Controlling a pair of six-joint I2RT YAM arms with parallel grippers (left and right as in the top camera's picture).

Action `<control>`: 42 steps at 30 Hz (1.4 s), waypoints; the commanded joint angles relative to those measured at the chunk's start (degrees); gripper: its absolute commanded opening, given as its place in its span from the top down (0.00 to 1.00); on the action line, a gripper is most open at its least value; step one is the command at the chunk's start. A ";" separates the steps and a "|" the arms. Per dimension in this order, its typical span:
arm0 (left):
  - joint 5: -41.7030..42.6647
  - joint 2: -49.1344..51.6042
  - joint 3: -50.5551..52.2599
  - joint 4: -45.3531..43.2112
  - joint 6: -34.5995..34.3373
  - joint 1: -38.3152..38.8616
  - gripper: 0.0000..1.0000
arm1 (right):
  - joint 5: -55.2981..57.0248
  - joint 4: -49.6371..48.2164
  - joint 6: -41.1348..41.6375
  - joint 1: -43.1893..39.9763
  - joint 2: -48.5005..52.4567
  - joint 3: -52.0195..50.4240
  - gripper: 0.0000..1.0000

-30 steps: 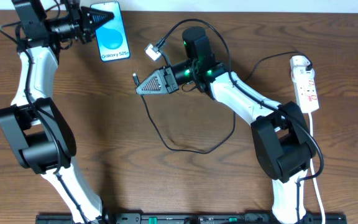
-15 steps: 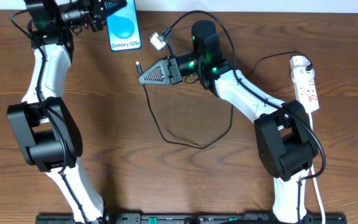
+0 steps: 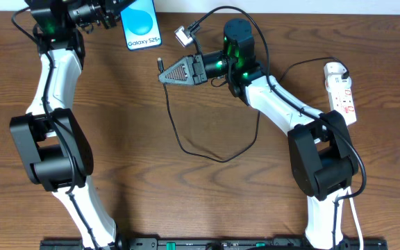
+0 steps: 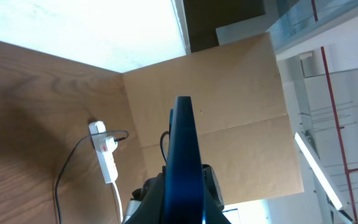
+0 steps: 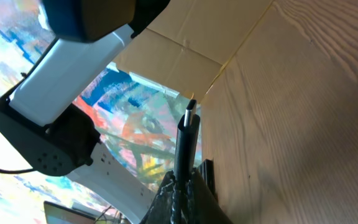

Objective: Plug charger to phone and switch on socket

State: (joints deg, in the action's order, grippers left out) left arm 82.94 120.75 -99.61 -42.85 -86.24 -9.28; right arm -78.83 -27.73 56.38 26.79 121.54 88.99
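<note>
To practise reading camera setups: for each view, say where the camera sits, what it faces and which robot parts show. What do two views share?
Overhead: above the table, looking down; left arm, right arm, phone, charger, socket.
Left wrist: looking along the edge-on phone toward the socket; left end effector at the bottom.
Right wrist: looking along the charger tip toward the left arm; right end effector at the bottom.
Shared: overhead and left wrist both show phone and socket.

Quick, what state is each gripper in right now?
Left gripper: closed, holding the phone.
Right gripper: closed, holding the charger just behind its connector tip.
</note>
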 commanded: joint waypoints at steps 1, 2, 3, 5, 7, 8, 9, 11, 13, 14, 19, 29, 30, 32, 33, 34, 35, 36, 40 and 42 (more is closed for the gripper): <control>-1.09 -1.70 -0.74 -1.46 -0.68 0.31 0.93 | 0.20 -0.24 0.61 0.42 -0.90 0.96 0.99; -1.09 -1.70 -0.74 -1.49 -0.66 0.48 0.93 | 0.02 -0.52 0.61 0.42 -0.90 0.96 0.99; -1.11 -1.70 -0.74 -1.66 -0.61 0.63 0.93 | -0.15 -1.01 0.63 0.42 -0.90 0.96 0.99; -1.14 -1.70 -0.74 -3.41 -0.52 1.05 0.93 | -0.90 -2.62 0.87 0.42 -0.90 0.96 0.99; -1.16 -1.70 -0.74 -4.96 -0.22 1.49 0.93 | -1.38 -4.57 2.03 0.48 -0.90 0.96 0.99; -1.18 -1.70 -0.74 -5.62 -0.22 1.73 0.93 | -1.46 -5.51 2.91 0.52 -0.90 0.96 0.99; -1.16 -1.70 -0.74 -6.03 -0.22 1.99 0.93 | -1.46 -5.81 3.32 0.55 -0.90 0.96 0.99; -1.18 -1.70 -0.74 -6.16 -0.22 2.43 0.93 | -1.46 -5.99 3.34 0.63 -0.90 0.96 0.99; -1.14 -1.70 -0.74 -6.16 0.04 2.86 0.93 | -1.44 -5.97 3.34 0.63 -0.90 0.96 0.99; -1.11 -1.70 -0.74 -6.16 0.24 3.02 0.93 | -1.46 -5.97 3.37 0.63 -0.90 0.96 0.99; -1.11 -1.70 -0.74 -6.14 1.95 3.54 0.93 | -1.57 -6.19 3.37 0.70 -0.90 0.96 0.99; -1.11 -1.70 -0.74 -6.14 4.13 3.45 0.93 | -3.74 -9.25 2.97 0.39 -0.90 0.96 0.99; -1.11 -1.70 -0.74 -6.14 4.15 3.45 0.93 | -3.98 -9.22 2.40 0.39 -0.90 0.96 0.99; -1.16 -1.70 -0.74 -6.14 4.13 3.45 0.93 | -4.33 -9.18 1.31 0.42 -0.90 0.96 0.99; -1.16 -1.70 -0.74 -6.14 4.11 3.45 0.93 | -4.39 -9.16 1.20 0.42 -0.90 0.94 0.99; -1.16 -1.70 -0.74 -6.14 4.11 3.45 0.93 | -4.39 -9.18 1.16 0.42 -0.90 0.94 0.99; -1.16 -1.70 -0.74 -6.14 4.09 3.45 0.93 | -4.39 -9.18 0.70 0.42 -0.90 0.94 0.99; -1.16 -1.70 -0.74 -6.14 4.07 3.45 0.93 | -4.33 -9.16 0.24 0.46 -0.90 0.94 0.99; -1.18 -1.70 -0.74 -6.12 3.10 3.45 0.93 | -4.02 -9.18 -0.28 0.24 -0.90 0.94 0.99; -1.18 -1.70 -0.74 -6.12 2.95 3.48 0.93 | -3.67 -9.22 -0.33 0.17 -0.90 0.94 0.99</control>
State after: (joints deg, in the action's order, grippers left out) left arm 82.35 120.75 -99.61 -48.25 -83.59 -5.74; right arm -82.13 -36.73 57.78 26.83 121.54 88.99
